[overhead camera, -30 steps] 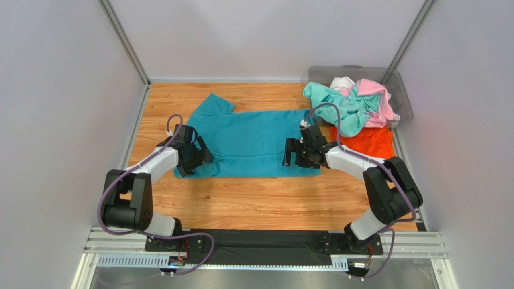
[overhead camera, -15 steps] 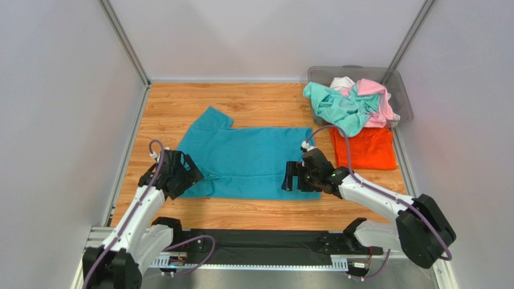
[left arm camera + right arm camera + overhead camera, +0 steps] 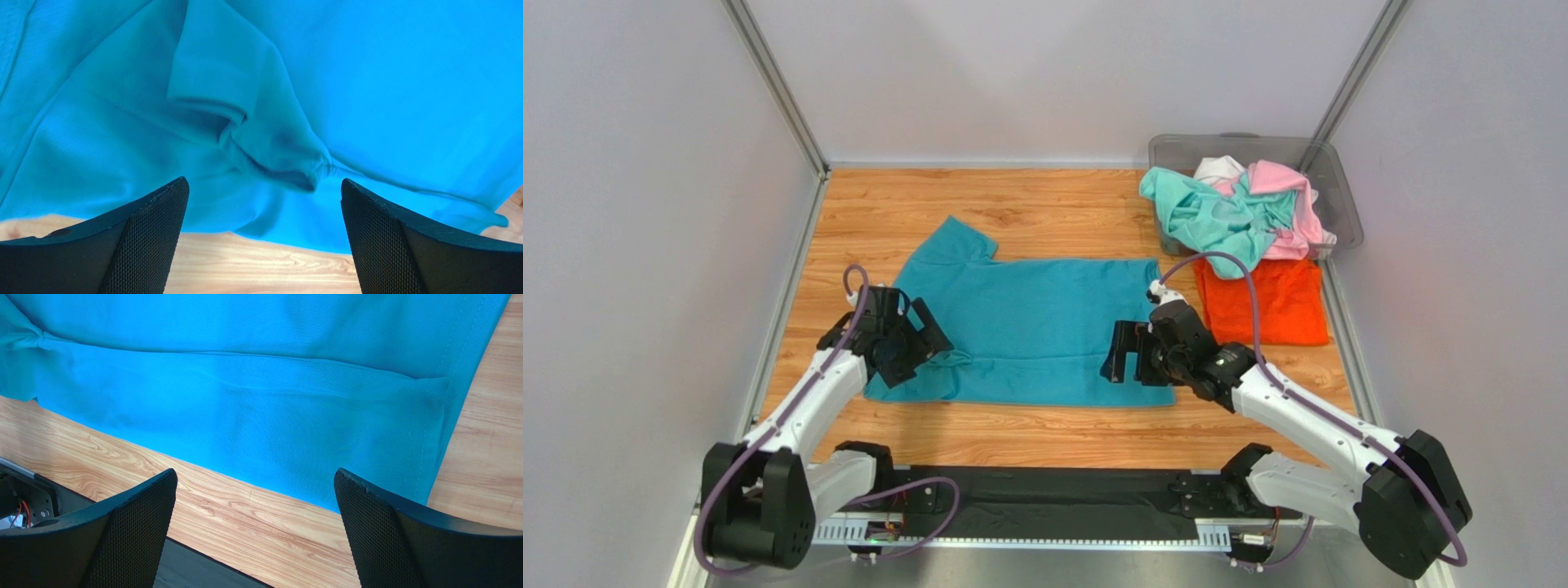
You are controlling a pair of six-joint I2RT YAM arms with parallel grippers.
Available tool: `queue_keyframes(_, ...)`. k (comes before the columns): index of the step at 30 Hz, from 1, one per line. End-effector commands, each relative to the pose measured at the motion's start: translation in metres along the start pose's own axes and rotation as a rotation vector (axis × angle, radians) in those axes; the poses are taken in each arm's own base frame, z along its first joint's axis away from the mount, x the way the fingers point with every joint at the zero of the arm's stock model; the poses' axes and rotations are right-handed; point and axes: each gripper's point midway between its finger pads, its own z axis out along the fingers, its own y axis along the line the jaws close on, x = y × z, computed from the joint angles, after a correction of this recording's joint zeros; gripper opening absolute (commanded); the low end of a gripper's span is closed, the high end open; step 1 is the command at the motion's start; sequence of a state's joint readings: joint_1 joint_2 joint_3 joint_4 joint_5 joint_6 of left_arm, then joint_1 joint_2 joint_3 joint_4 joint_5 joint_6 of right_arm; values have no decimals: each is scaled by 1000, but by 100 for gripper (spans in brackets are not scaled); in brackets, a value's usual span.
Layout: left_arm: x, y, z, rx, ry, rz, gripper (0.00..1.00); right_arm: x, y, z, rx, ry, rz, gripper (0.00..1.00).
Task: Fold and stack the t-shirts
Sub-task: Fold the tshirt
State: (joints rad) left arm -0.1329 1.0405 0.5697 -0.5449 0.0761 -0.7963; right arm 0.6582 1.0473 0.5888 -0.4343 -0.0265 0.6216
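Observation:
The teal-blue t-shirt (image 3: 1032,321) lies spread flat on the wooden table, one sleeve pointing to the far left. My left gripper (image 3: 918,341) is open and empty over its near-left part. In the left wrist view (image 3: 264,239) a bunched, folded-over sleeve (image 3: 270,144) lies just ahead of the fingers. My right gripper (image 3: 1124,355) is open and empty over the shirt's near-right corner. The right wrist view (image 3: 255,533) shows the hem corner (image 3: 423,447) on bare wood. The orange shirt (image 3: 1261,300) lies flat at the right. The mint-green (image 3: 1204,214), pink (image 3: 1286,194) and white (image 3: 1219,167) shirts are heaped at the bin.
The grey translucent bin (image 3: 1342,184) stands at the far right corner with shirts spilling over its front. Grey walls and metal posts close in the table. A black base rail (image 3: 1051,496) runs along the near edge. Bare wood (image 3: 1038,202) lies beyond the teal shirt.
The teal-blue shirt has slid toward the near edge along with both grippers. Since then the left gripper has moved slightly farther in; the right has barely moved.

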Motion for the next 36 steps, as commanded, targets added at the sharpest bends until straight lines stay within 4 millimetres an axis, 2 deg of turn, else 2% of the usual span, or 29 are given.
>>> queue_keyframes(1,-25,-26,9,66,-40,31,100,-9,3,-8,2,-33,5,100)
queue_keyframes(5,-29,-38,27,86,9,27,100,-14,-2,-12,43,-48,-5,100)
queue_keyframes(9,-38,-62,33,164,22,17,100,-18,-5,-16,66,-66,-8,100)
queue_keyframes(14,-54,-71,40,161,-11,4,100,-22,-9,-15,93,-83,-15,100)
queue_keyframes(15,-58,-78,39,176,-9,6,100,-24,-10,-15,98,-84,-16,100)
queue_keyframes(17,-56,-78,46,155,31,3,100,-23,-11,-14,109,-75,-19,100)
queue_keyframes(20,-63,-82,48,138,32,5,100,-24,-14,-13,126,-74,-25,100)
queue_keyframes(25,-67,-86,48,123,35,19,100,-25,-16,-11,139,-75,-33,100)
queue_keyframes(28,-63,-77,47,85,41,24,100,-32,10,-8,8,-74,-115,100)
queue_keyframes(29,-61,-71,45,64,44,28,100,-37,33,-9,-98,-74,-140,100)
queue_keyframes(31,-58,-59,40,25,28,30,100,-40,54,-6,-192,-67,-245,100)
queue_keyframes(32,-54,-52,40,8,22,35,100,-48,79,-10,-287,-90,-292,100)
queue_keyframes(33,-55,-48,37,-2,5,36,100,-51,90,-9,-325,-97,-328,100)
queue_keyframes(34,-61,-45,29,-7,-31,37,100,-46,96,4,-340,-56,-354,100)
queue_keyframes(35,-60,-41,26,-7,-40,37,100,-55,121,0,-432,-68,-397,100)
queue_keyframes(36,-65,-38,22,-4,-57,25,100,-54,131,6,-464,-49,-411,100)
